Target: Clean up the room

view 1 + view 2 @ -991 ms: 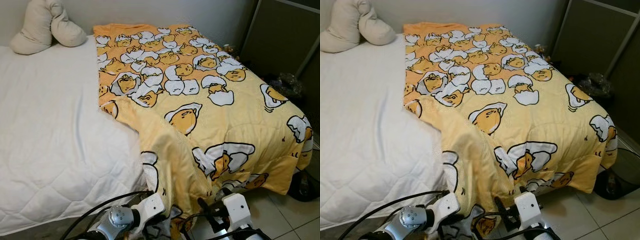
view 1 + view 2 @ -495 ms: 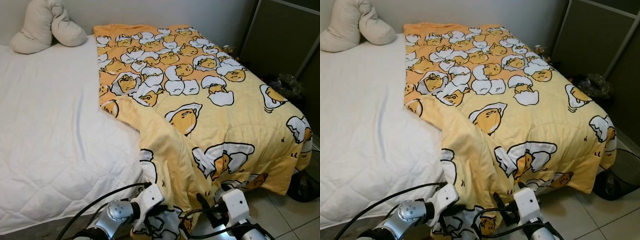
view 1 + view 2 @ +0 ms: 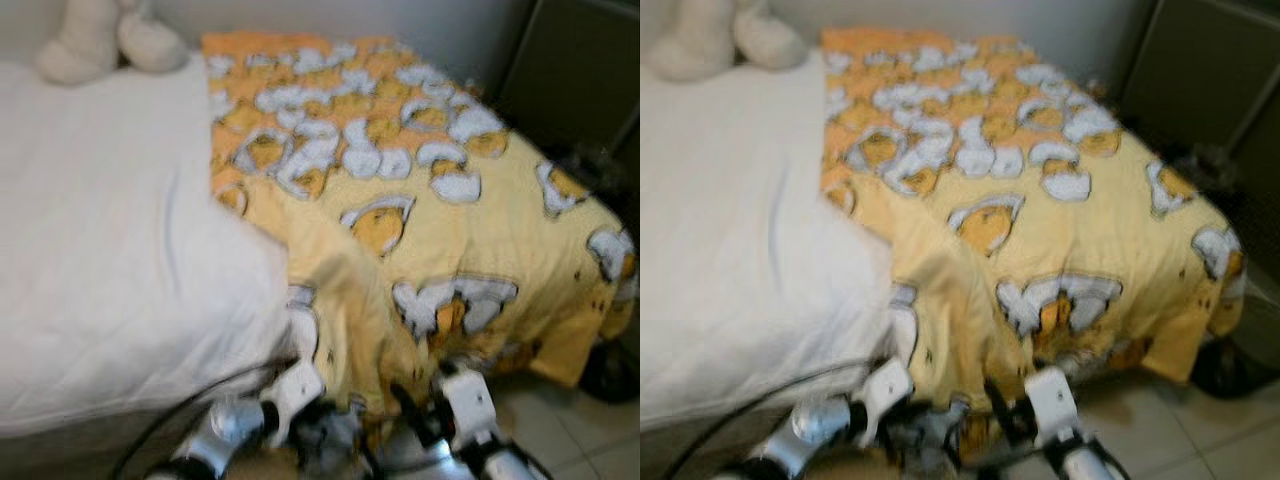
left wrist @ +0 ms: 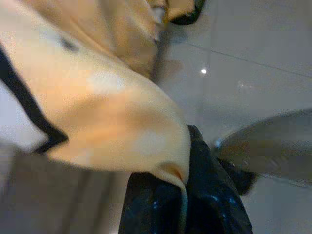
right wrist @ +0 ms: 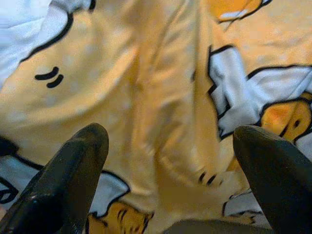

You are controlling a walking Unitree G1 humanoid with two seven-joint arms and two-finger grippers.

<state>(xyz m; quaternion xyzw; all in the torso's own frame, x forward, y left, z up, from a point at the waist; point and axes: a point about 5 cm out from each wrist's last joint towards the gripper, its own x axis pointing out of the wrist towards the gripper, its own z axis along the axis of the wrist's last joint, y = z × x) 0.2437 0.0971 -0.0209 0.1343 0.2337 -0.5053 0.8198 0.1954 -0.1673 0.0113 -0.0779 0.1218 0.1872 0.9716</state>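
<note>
A yellow blanket [image 3: 430,220] printed with egg cartoons covers the right half of the bed and hangs over its foot end. My left gripper [image 3: 320,435] is low at the hanging corner, shut on a fold of the blanket [image 4: 97,97] pinched between its black fingers [image 4: 209,195]. To its right, my right gripper [image 3: 415,420] is open. Its two fingers [image 5: 73,165] stand wide apart just in front of the hanging cloth [image 5: 156,97], with nothing between them. The head views are blurred.
The white quilted mattress [image 3: 100,230] lies bare on the left, with a beige pillow [image 3: 100,40] at its far corner. A dark cabinet [image 3: 580,70] stands at the right, and a dark object [image 3: 610,370] sits on the tiled floor [image 3: 1200,430] beside the bed.
The whole picture has blurred and shifted, so the camera is moving. My left gripper has closed in on the blanket's hanging corner; the right one stays beside it.
</note>
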